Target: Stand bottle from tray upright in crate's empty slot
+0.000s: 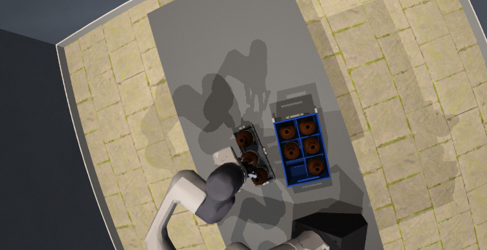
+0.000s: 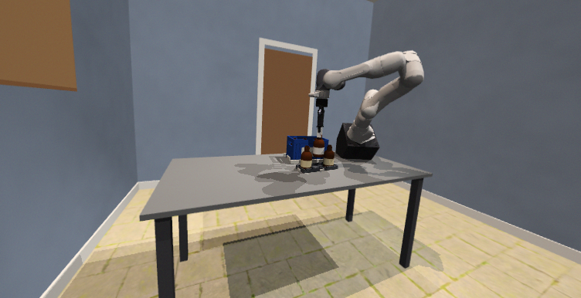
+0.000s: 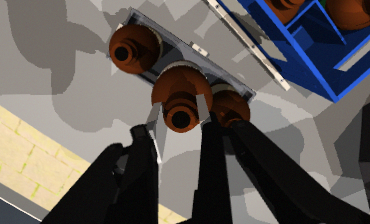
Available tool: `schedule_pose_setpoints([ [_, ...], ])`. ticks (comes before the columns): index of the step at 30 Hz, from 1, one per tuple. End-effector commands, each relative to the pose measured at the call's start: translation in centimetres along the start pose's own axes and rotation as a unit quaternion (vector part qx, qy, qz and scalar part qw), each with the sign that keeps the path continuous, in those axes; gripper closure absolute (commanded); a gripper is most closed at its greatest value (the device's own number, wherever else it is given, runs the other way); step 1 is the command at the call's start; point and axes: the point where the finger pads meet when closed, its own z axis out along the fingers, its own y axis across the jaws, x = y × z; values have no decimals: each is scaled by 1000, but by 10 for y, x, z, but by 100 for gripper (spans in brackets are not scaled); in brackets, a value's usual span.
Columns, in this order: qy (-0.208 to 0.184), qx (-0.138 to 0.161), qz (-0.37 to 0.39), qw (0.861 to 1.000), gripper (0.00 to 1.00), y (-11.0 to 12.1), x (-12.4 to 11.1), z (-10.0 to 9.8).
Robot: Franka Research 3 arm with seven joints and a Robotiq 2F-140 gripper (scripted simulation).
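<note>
We have the tool (image 3: 180, 119) pinching the neck of the middle bottle (image 3: 181, 90), one finger (image 3: 146, 131) on each side of its cap. In the exterior view this bottle (image 2: 318, 146) sits higher than its two neighbours, its base raised above the tray (image 2: 310, 169), and it hangs upright under the tool (image 2: 319, 132).

Two other brown bottles stand in the tray: the far bottle (image 1: 244, 138) at one end and the near bottle (image 1: 261, 175) at the other, close under our wrist. From the top view the tray (image 1: 264, 150) is a narrow dark strip lying on the grey tabletop (image 1: 218, 60), just beside the blue crate (image 1: 322, 146) and roughly parallel to it, with a strip of tabletop between them.

The crate holds five bottles in its six compartments. The empty slot (image 1: 297, 172) is the corner compartment at the end nearest the arm's base (image 1: 354, 221), on the side that faces the tray; its blue floor shows. In the wrist view we see only a corner of the crate (image 3: 307, 55), at upper right.

The arm (image 2: 378, 68) reaches from the black pedestal around to the tray from the side away from the crate.
</note>
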Motion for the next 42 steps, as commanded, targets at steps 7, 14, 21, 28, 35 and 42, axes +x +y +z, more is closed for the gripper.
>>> schedule_pose_setpoints([
  [7,3,0,1,1000,100,-1,2,-3],
  [14,3,0,1,1000,100,-1,2,-3],
  [21,3,0,1,1000,100,-1,2,-3],
  [28,3,0,1,1000,100,-1,2,-4],
  [35,3,0,1,1000,100,-1,2,-8],
  [42,3,0,1,1000,100,-1,2,-13],
])
